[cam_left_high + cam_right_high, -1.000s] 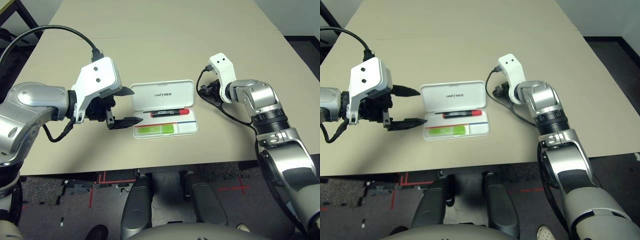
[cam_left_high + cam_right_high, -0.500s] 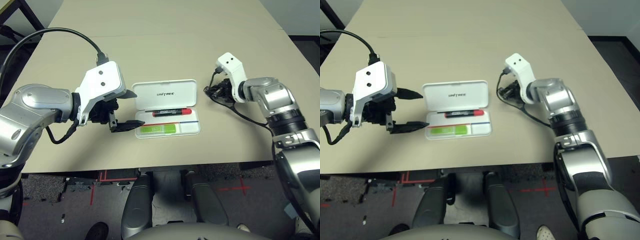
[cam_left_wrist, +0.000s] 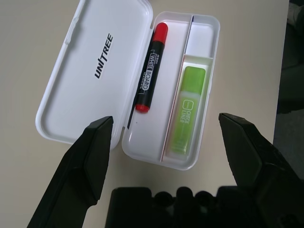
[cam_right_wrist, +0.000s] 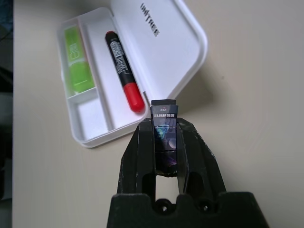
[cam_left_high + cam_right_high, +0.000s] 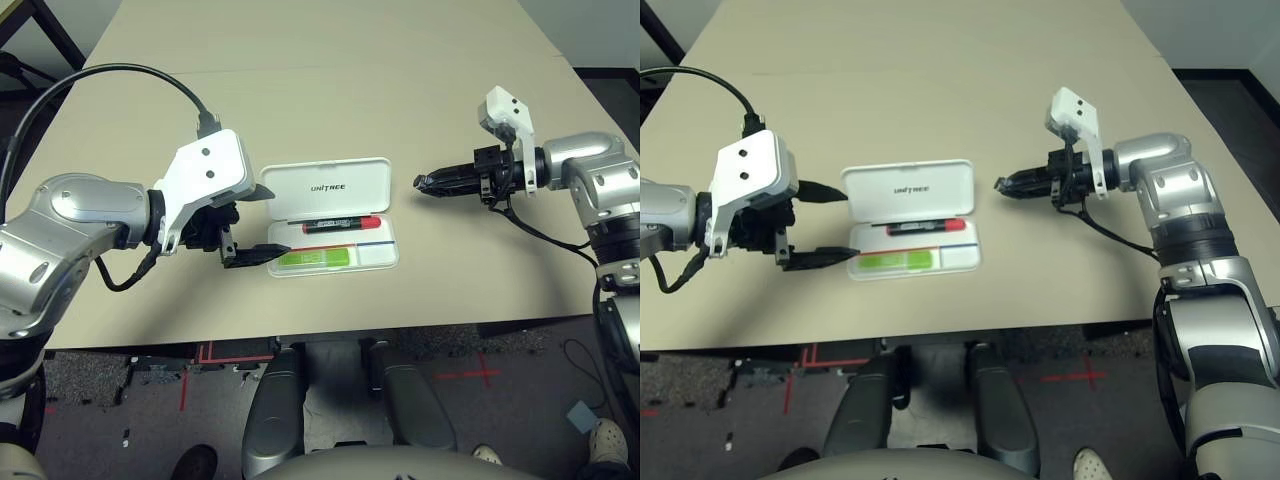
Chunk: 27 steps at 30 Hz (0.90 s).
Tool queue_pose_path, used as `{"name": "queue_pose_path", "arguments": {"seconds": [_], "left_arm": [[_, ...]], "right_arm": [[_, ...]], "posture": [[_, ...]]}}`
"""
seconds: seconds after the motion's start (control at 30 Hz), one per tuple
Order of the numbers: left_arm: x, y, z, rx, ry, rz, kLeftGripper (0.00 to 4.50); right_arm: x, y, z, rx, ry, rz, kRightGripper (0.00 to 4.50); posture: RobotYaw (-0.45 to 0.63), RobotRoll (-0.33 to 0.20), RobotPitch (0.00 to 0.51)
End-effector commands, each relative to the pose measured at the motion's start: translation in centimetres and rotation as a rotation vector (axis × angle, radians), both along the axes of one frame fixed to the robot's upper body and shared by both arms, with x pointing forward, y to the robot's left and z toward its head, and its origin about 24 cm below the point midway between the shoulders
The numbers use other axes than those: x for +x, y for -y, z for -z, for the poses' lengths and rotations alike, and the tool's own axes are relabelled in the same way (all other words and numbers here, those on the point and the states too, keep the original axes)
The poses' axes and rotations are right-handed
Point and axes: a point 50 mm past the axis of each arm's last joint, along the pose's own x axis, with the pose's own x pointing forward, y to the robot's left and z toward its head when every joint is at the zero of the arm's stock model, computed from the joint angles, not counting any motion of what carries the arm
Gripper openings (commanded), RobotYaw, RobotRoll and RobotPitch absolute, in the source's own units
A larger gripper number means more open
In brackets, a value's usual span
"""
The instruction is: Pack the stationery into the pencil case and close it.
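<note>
Pencil case: flat white plastic box point(image 5: 330, 225), lid open, on beige worktop point(image 5: 330, 90).
Contents: black red-capped marker point(image 3: 148, 73); light-green highlighter point(image 3: 187, 110).
Right gripper point(image 4: 165, 124): clamped on small dark patterned block point(image 4: 164, 135), right of case.
Left gripper point(image 3: 166, 145): spread wide, empty, at case's left end.

case point(image 3: 95, 76) white | marker point(image 3: 149, 71) black, red cap | highlighter point(image 3: 187, 111) light green | block point(image 4: 165, 137) dark, patterned

Illumination: bright, even, overhead. Soft, short shadows fall on the table point(image 5: 330, 110) beneath both arms. No glare. Focus sharp throughout — near fingers point(image 3: 90, 156) in the wrist views slightly soft.
</note>
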Motion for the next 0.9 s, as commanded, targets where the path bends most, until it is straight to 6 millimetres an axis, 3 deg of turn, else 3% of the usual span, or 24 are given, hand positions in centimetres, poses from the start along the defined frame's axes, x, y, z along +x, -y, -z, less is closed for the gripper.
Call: {"name": "queue_pose_path", "arguments": {"seconds": [0.03,0.33,0.6,0.9], "left_arm": [[-0.1,0.1,0.3,0.009,-0.001,0.009,4.50],[-0.1,0.0,0.3,0.012,-0.001,0.009,4.50],[-0.2,0.0,0.4,0.014,-0.001,0.002,4.50],[-0.4,0.0,0.5,0.017,-0.003,-0.008,4.50]], "right_arm": [[-1.0,-1.1,-1.2,-0.043,-0.024,-0.124,0.33],[-2.4,-3.8,-0.9,-0.178,-0.031,-0.275,0.33],[-2.7,-6.5,1.9,-0.217,-0.017,-0.371,0.33],[-2.5,-8.1,3.6,-0.213,-0.002,-0.399,0.33]], "posture": [[0.13,0.000,0.208],[0.13,0.000,0.212],[0.15,0.000,0.216],[0.17,0.000,0.217]]}}
